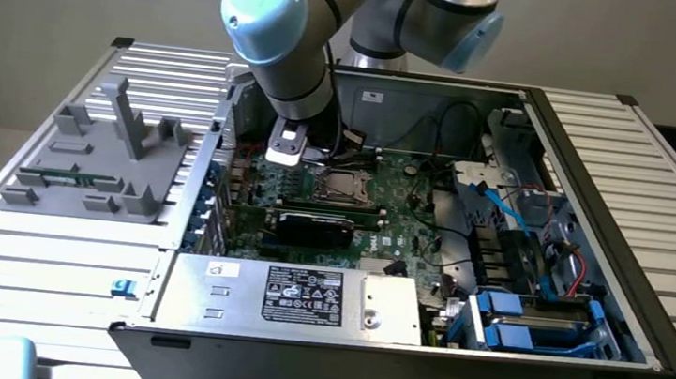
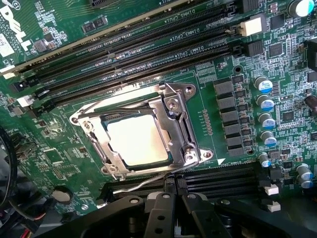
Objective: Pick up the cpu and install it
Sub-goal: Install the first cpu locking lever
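The cpu (image 2: 137, 140), a pale shiny square, lies flat in the socket on the green motherboard, and the metal socket frame (image 2: 174, 106) is folded down around its edges. A thin wire lever (image 2: 148, 181) runs along the socket's near side. My gripper (image 2: 171, 214) hovers just beside the socket, its black fingers shut together with nothing between them. In the exterior view the gripper (image 1: 286, 153) hangs inside the open computer case, a little to the exterior view's left of the socket with the cpu (image 1: 341, 186).
Long black memory slots (image 2: 133, 54) run beside the socket. A black expansion card (image 1: 315, 226) stands in front of it, and the power supply box (image 1: 289, 296) nearer still. A grey fixture (image 1: 102, 160) sits on the table at the exterior view's left. Case walls (image 1: 590, 188) enclose the board.
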You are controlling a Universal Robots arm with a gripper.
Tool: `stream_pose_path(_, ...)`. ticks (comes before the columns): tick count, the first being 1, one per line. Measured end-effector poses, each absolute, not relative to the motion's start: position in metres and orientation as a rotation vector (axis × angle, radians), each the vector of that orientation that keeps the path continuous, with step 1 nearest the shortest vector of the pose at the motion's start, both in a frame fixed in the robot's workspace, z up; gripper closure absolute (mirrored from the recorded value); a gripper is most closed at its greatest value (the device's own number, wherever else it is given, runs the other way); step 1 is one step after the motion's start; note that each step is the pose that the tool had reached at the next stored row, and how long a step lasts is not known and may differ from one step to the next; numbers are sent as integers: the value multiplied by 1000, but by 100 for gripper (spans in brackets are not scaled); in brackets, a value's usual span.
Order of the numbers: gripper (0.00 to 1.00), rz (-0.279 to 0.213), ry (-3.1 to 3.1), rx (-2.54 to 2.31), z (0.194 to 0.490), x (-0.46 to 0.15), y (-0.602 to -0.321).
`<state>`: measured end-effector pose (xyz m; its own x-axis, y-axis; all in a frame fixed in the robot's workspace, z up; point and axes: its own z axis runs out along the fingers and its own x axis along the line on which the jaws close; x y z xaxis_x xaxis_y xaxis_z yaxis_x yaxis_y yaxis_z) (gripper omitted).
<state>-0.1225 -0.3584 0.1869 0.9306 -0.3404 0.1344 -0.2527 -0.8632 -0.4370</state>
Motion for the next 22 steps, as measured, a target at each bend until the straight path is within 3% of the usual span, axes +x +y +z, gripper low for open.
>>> stream_pose_path(22,88,-303,492,-2660,186,-121,-360)
